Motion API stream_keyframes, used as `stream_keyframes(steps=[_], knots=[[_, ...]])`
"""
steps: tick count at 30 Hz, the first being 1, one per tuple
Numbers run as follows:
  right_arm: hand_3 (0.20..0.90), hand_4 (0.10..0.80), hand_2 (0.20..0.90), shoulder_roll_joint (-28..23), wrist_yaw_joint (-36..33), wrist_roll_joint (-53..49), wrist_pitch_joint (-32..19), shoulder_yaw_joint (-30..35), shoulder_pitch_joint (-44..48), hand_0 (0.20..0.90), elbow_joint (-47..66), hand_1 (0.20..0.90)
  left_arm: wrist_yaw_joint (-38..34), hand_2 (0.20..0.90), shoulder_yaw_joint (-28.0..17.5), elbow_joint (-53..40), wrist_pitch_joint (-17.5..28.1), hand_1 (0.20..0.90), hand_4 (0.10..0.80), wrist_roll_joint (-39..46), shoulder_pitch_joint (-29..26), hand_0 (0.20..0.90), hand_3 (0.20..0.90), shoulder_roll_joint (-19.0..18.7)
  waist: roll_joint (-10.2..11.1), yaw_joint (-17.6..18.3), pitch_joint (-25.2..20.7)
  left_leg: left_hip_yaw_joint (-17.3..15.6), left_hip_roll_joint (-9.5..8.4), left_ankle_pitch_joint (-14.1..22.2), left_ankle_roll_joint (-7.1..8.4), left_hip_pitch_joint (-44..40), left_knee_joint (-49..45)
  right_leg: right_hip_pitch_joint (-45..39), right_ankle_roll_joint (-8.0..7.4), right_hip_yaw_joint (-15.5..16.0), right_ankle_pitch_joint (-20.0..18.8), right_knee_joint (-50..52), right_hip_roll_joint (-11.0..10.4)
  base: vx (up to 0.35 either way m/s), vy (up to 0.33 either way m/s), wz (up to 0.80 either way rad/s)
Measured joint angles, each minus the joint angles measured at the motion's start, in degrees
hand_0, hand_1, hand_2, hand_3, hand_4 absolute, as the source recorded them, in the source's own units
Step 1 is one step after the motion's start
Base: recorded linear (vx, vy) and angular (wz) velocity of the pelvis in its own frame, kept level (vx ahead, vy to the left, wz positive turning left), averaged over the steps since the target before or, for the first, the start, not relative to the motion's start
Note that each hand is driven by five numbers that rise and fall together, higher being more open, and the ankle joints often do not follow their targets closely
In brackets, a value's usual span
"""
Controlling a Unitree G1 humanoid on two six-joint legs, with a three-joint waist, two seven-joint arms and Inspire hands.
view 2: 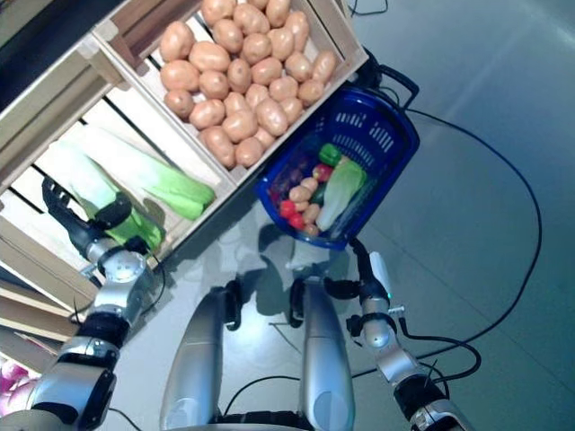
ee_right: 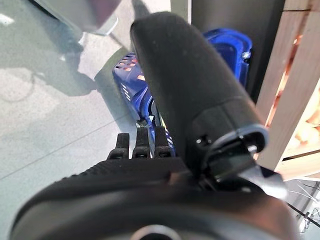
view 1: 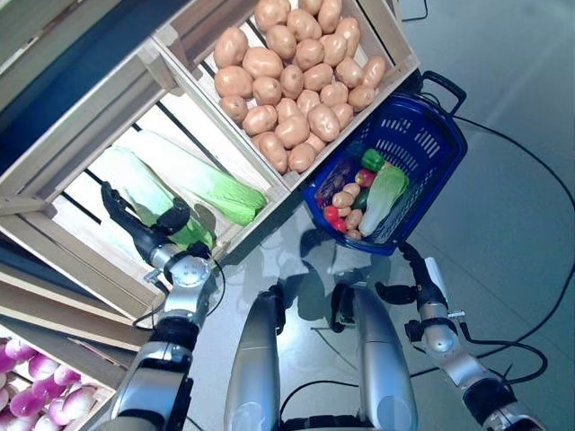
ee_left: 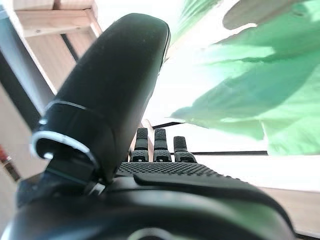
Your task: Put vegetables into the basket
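The blue plastic shopping basket (view 1: 422, 144) stands on the grey floor (view 1: 512, 233) at the right, just beside the corner of the wooden crate of brown potatoes (view 1: 296, 81). Inside the basket lie a pale green cabbage (view 1: 384, 197), a green pepper (view 1: 372, 160), small red tomatoes (view 1: 332, 215) and a few small potatoes (view 1: 344, 198).

To the left, a second slatted wooden crate (view 1: 94, 148) holds long pale green cabbages (view 1: 193, 175) lying side by side.

The left hand (view 1: 135, 224) reaches into this crate, its fingers extended and relaxed near the leafy end of the nearest cabbage (ee_left: 260, 95). Its thumb (ee_left: 115, 85) stands clear of the leaves. The hand grips nothing.

The right hand (view 1: 422, 278) hangs low over the floor, just near of the basket. Its fingers (ee_right: 137, 145) are straight and lie side by side. The hand is empty.

At the near left corner a further bin shows purple and white bulbs (view 1: 40, 386).
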State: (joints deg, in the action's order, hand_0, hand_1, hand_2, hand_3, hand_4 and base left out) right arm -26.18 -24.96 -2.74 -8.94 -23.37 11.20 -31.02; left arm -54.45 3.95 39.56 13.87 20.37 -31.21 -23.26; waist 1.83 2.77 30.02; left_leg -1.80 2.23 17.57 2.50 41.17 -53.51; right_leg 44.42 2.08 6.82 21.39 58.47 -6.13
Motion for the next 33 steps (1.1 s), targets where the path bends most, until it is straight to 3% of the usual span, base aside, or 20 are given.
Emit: stream_keyframes(steps=[15,33], knots=[[0.900,0.800,0.900,-0.19,-0.65,-0.04,0.70,-2.38,3.32,0.900,-0.30,0.900,-0.59,0.900,-3.80,11.09,-2.48,0.900,0.800,13.37,-10.11,0.900,0.900,-4.09,0.27,1.42,0.04,0.19,0.80,0.12,-0.14,5.85,-1.02,5.30,0.33,0.25,-0.56,0.03,0.81,-0.001,-0.001,0.00],[0.900,0.800,0.900,1.26,-1.27,-2.35,1.60,-4.29,8.72,0.900,-0.36,0.900,0.61,0.900,-3.97,19.06,-4.93,0.900,0.800,18.21,-12.24,0.900,0.900,-5.36,1.19,2.41,0.00,0.10,0.78,0.20,-0.34,6.57,-0.77,5.88,-0.34,0.27,-0.73,-0.61,0.74,0.000,0.000,0.00]])
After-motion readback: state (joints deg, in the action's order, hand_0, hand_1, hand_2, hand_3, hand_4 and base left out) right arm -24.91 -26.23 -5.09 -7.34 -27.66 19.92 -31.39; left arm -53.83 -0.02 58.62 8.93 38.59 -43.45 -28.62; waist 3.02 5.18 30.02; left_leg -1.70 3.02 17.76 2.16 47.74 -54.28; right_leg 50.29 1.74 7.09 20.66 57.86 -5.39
